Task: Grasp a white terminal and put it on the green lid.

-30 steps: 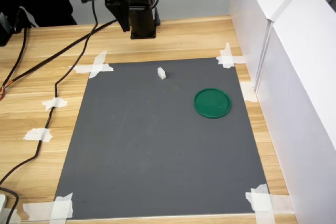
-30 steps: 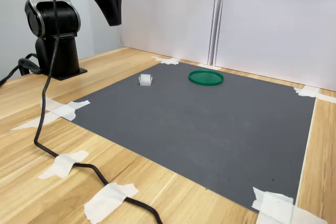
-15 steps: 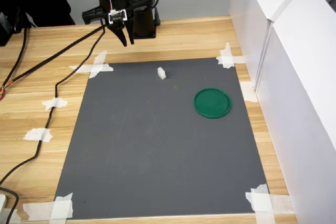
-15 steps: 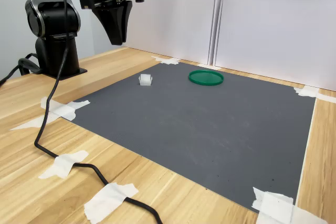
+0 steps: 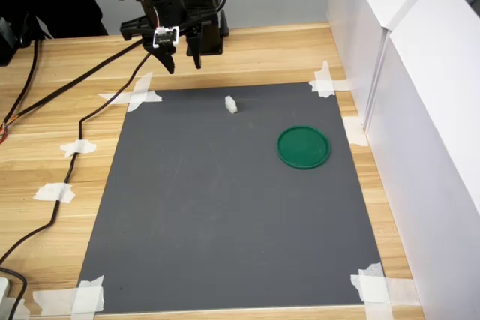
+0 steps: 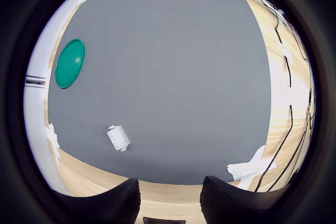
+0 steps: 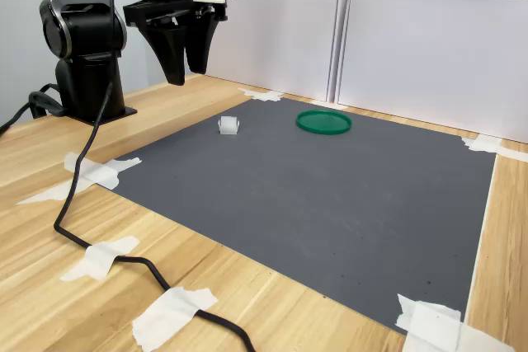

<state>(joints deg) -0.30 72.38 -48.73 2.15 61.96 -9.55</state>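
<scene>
The white terminal (image 5: 231, 104) (image 7: 228, 125) is a tiny block lying near the far edge of the dark grey mat (image 5: 225, 207). Also on the mat, the green lid (image 5: 304, 147) (image 7: 323, 122) lies flat, toward the first exterior view's right of the terminal. My gripper (image 5: 184, 64) (image 7: 187, 77) hangs open in the air above the wooden table just beyond the mat's far edge, fingers pointing down with nothing between them. In the wrist view the terminal (image 6: 118, 138) and lid (image 6: 70, 63) both show beyond the spread fingertips (image 6: 123, 195).
The arm's black base (image 7: 87, 63) stands on the wooden table behind the mat. White panels (image 5: 420, 110) wall the first exterior view's right side. Black cables (image 5: 75, 133) and white tape strips (image 5: 135, 95) lie on the wood at the first exterior view's left.
The gripper has come down and moved toward the mat's far edge. Its fingers, together a second ago, now stand spread apart. Terminal and lid have not moved.
</scene>
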